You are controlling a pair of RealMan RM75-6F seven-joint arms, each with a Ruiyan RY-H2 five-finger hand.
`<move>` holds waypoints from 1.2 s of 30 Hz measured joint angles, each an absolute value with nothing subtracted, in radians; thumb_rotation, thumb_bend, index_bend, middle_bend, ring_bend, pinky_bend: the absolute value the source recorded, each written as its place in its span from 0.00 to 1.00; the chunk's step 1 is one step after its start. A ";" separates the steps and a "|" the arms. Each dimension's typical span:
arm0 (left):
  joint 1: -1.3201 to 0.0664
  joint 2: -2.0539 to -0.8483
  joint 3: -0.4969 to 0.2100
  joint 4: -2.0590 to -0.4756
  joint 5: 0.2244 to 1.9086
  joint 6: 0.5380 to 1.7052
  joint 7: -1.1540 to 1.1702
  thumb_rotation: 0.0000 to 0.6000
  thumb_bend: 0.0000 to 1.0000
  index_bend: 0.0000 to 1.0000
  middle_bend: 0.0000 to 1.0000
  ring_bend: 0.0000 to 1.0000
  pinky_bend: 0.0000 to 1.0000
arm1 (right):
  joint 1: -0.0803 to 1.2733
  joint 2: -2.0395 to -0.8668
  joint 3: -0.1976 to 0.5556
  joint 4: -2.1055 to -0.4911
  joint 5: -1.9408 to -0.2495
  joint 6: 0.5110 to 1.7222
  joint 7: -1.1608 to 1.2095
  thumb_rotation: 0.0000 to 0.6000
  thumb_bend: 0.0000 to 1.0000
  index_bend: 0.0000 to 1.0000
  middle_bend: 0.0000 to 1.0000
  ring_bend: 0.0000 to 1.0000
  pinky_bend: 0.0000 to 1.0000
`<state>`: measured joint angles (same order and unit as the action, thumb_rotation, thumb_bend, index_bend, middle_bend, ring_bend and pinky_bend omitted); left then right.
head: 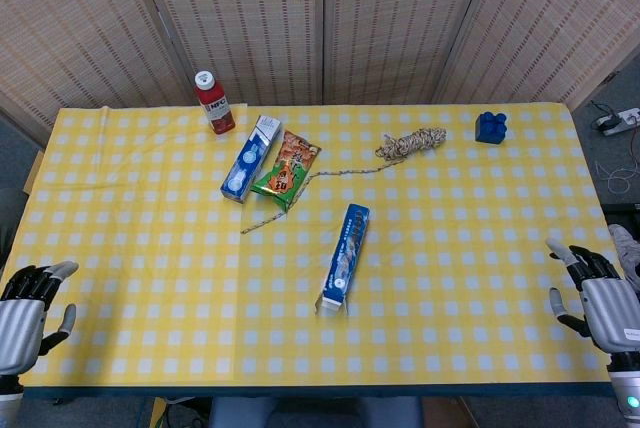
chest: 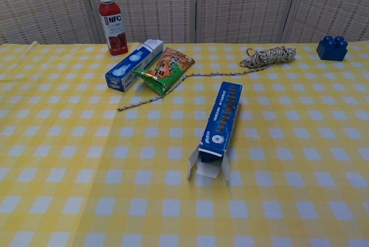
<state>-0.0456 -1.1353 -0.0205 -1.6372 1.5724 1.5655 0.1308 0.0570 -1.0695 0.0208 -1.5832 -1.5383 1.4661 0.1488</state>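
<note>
The left hand [head: 25,313] hovers above the near left corner of the worktop [head: 150,278], fingers loosely apart and holding nothing. The right hand [head: 605,303] hovers above the near right edge, its fingers likewise spread and empty. Both show only in the head view; the chest view does not reach them.

Nearest to the two hands, in the middle of the yellow checked cloth, lies a long blue cookie box [head: 346,254], its near end flaps open [chest: 207,166] and its length running away from the robot. It is well apart from either hand.

Farther off and to the left lies a second blue box [head: 250,158], angled, with a green and orange snack bag [head: 287,170] just beside it on the right, the two touching or nearly so. A red juice bottle [head: 214,102] with a white cap stands upright at the far left behind them.

A coil of rope [head: 412,142] lies far and right of centre, with one loose strand trailing left and nearer, passing under the snack bag. A blue toy brick [head: 490,127] stands at the far right.
</note>
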 measured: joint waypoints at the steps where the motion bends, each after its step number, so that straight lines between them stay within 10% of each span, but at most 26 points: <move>1: -0.045 -1.135 -0.020 -1.638 1.573 1.566 0.132 1.00 0.49 0.25 0.23 0.19 0.12 | 0.056 -1.070 0.021 -1.581 -1.537 1.467 0.152 1.00 0.46 0.11 0.27 0.13 0.15; 16: -0.034 -1.135 -0.016 -1.639 1.577 1.580 0.131 1.00 0.49 0.25 0.23 0.19 0.12 | 0.124 -1.013 0.038 -1.620 -1.590 1.420 0.137 1.00 0.44 0.11 0.27 0.13 0.15; 26: -0.030 -1.136 -0.015 -1.637 1.580 1.586 0.124 1.00 0.49 0.25 0.23 0.19 0.12 | 0.310 -0.948 0.099 -1.704 -1.606 1.208 0.079 1.00 0.05 0.11 0.27 0.13 0.15; 36: -0.010 -1.140 -0.009 -1.626 1.577 1.606 0.116 1.00 0.49 0.25 0.23 0.19 0.12 | 0.567 -0.958 0.193 -1.752 -1.505 0.923 -0.038 1.00 0.01 0.11 0.26 0.13 0.15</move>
<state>-0.0100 -1.1395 -0.0092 -1.6257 1.5774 1.6065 0.1156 0.5669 -0.9583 0.1933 -1.7518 -1.5049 0.9231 -0.0381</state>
